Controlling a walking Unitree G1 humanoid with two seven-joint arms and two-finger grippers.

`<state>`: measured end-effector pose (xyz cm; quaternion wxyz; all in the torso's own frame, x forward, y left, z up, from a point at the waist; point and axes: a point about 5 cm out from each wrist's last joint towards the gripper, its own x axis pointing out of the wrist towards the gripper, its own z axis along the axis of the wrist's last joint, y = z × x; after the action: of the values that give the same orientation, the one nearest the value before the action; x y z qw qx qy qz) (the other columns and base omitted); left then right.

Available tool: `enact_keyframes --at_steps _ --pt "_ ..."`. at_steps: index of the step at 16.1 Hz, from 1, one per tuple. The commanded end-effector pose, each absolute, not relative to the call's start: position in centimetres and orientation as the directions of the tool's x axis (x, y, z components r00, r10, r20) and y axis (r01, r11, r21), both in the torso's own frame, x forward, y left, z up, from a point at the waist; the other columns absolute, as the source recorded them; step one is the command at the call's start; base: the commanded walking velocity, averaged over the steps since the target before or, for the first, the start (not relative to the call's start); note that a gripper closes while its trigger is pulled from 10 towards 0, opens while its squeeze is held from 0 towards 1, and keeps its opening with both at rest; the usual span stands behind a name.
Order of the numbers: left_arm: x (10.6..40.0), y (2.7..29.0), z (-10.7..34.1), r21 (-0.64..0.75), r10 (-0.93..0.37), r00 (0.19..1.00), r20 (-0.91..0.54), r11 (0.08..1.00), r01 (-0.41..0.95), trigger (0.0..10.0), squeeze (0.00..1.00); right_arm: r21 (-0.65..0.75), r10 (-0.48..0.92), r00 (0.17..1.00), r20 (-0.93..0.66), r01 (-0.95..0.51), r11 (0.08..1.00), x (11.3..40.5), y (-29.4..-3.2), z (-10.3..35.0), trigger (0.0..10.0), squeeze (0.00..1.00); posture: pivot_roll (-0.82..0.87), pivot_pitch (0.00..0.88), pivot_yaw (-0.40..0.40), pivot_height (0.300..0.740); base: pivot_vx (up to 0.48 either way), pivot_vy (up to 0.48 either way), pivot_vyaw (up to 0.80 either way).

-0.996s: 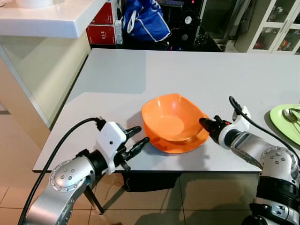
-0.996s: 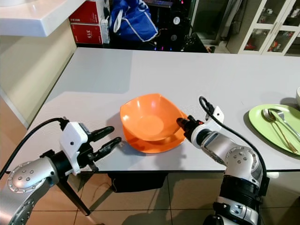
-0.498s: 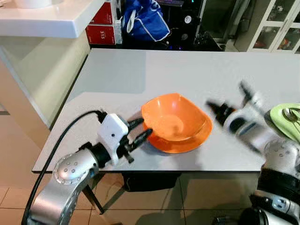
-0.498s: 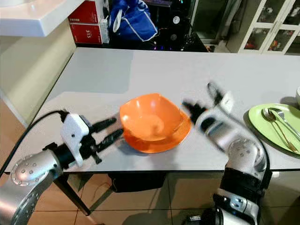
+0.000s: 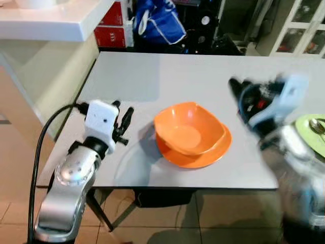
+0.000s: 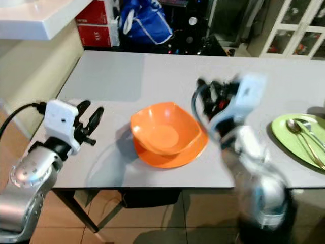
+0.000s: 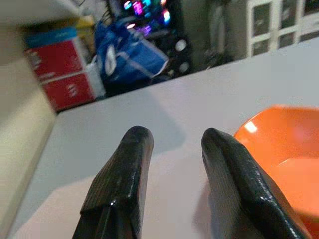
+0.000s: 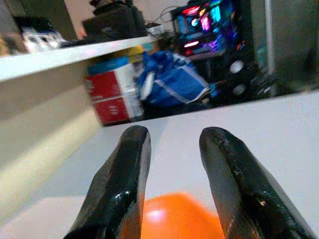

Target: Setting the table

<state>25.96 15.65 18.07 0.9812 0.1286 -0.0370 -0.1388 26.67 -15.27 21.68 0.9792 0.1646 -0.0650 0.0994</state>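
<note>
Both your arms have lifted away from the orange bowl [image 5: 190, 132], which sits on an orange plate [image 5: 203, 155] near the desk's [image 5: 203, 76] front edge. Your left gripper [image 5: 126, 122] hovers beside it, fingers apart and empty. Your right gripper [image 8: 172, 194], blurred, hangs above, fingers also apart. Reach next for the green plate [image 6: 294, 137], moving slowly.

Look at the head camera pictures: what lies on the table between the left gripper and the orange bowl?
Nothing: between the left gripper and the orange bowl the left eye view shows bare grey table with only the bowl's shadow.
</note>
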Motion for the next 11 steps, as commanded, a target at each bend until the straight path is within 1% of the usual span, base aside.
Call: enact_keyframes --at_steps 1,2,3,4,7,10,11 --pt "25.9 15.5 18.2 0.266 -0.271 0.962 0.041 0.931 0.251 10.0 0.0 0.319 0.164 0.966 0.203 -0.223 0.921 26.2 -15.3 22.3 10.0 0.0 0.01 0.0 0.007 0.74 0.0 0.382 0.0" --pt "25.9 15.3 18.6 0.277 -0.26 0.964 0.062 0.932 0.234 10.0 0.0 0.309 0.169 0.964 0.203 -0.227 0.924 25.7 -14.9 21.8 10.0 0.0 0.03 0.0 0.014 0.74 0.0 0.45 0.0" --pt "25.9 14.5 19.7 0.276 -0.278 0.955 0.1 0.93 0.242 10.0 0.0 0.272 0.19 0.967 0.171 -0.231 0.934 25.4 -14.4 21.0 10.0 0.0 0.03 0.0 0.017 0.74 0.0 0.469 0.0" --pt "25.9 14.3 19.8 0.279 -0.282 0.953 0.108 0.929 0.243 10.0 0.0 0.261 0.188 0.97 0.152 -0.223 0.939 25.4 -14.4 20.6 10.0 0.0 0.04 0.0 0.015 0.74 0.0 0.469 0.0" --pt "25.6 14.8 19.3 0.326 -0.27 0.959 0.085 0.917 0.229 10.0 0.0 0.299 0.123 0.99 0.072 -0.139 0.944 24.4 -14.9 18.5 10.0 0.0 0.04 0.0 0.022 0.74 0.0 0.471 0.0" --pt "25.8 14.9 19.3 0.333 -0.267 0.96 0.089 0.916 0.224 10.0 0.0 0.279 0.117 0.988 0.098 -0.14 0.95 24.0 -14.8 18.5 10.0 0.0 0.04 0.0 0.027 0.74 0.0 0.47 0.0" --pt "25.8 14.7 19.4 0.332 -0.272 0.958 0.091 0.915 0.228 10.0 0.0 0.262 0.139 0.985 0.101 -0.162 0.951 23.9 -14.5 18.2 10.0 0.0 0.04 0.0 0.024 0.74 0.0 0.465 0.0"
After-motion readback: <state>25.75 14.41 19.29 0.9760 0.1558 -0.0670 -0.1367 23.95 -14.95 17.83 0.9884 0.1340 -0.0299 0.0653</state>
